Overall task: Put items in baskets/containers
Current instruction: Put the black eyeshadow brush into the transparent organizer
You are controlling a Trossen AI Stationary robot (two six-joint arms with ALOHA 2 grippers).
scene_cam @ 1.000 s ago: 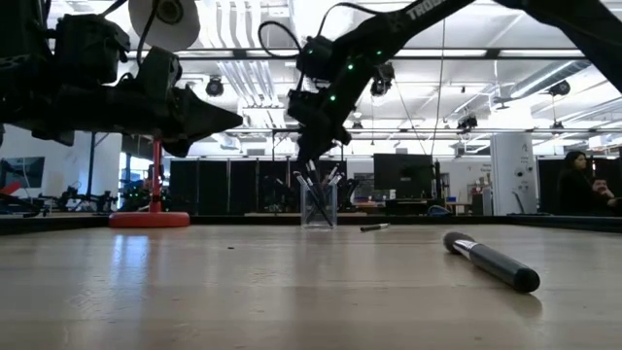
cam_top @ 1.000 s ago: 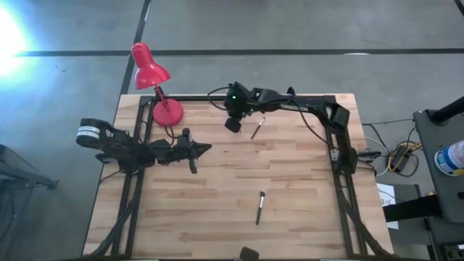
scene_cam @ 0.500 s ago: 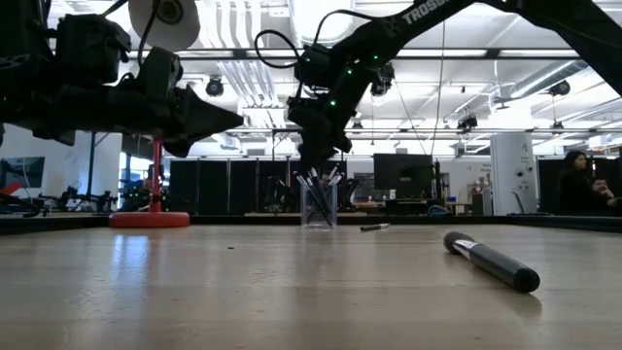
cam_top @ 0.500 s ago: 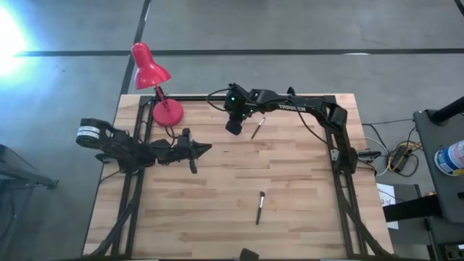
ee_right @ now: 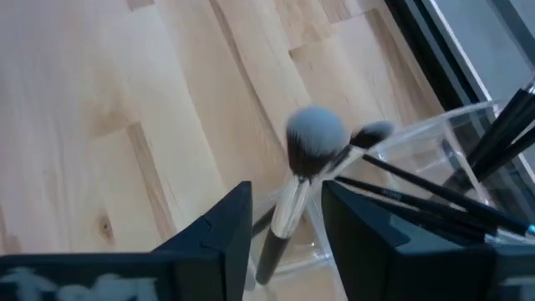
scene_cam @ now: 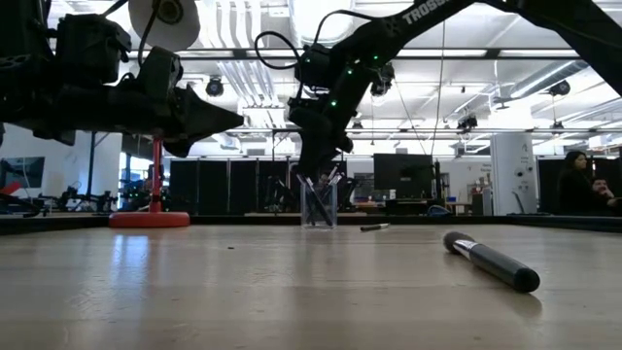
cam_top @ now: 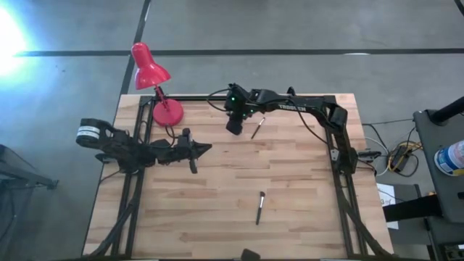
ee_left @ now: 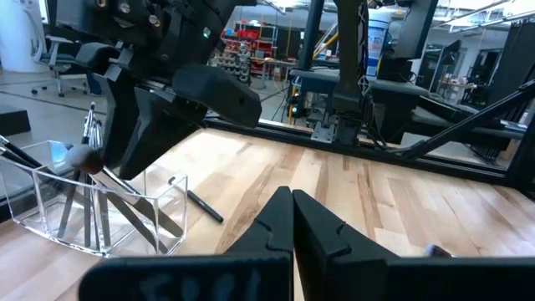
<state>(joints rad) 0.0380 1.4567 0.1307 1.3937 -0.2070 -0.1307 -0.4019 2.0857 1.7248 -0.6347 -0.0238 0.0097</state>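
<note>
Up at about 12 o'clock on the table, the right gripper (cam_top: 233, 127) hangs directly over the clear holder (scene_cam: 318, 206), its fingers (ee_right: 219, 230) part open around the handle of a fluffy-tipped brush (ee_right: 303, 160). The wrist view shows that brush's grey head at the holder's rim, with the handle running down between the two dark fingers, and several thin dark-handled brushes (ee_right: 435, 201) already leaning inside the clear walls. From table height, the gripper's tip sits just above the cluster of handles poking out of the holder.

Just beside the holder, toward 1 o'clock, a loose thin brush (cam_top: 257, 128) lies flat on the wood. A thicker brush (cam_top: 259, 207) lies well apart from it, down toward 5 o'clock from the table's middle, nearest the low camera.

The left gripper (cam_top: 205, 149) waits at roughly 9 o'clock, raised off the table and pointing toward the centre, its fingers (ee_left: 269, 224) pressed together with nothing between them. Its wrist camera looks across at the holder and the right arm above it.

A red desk lamp (cam_top: 154, 76) stands on its round base at the 11 o'clock corner. In the room beyond the table, a person (scene_cam: 573, 185) sits at the far right of the low view.
</note>
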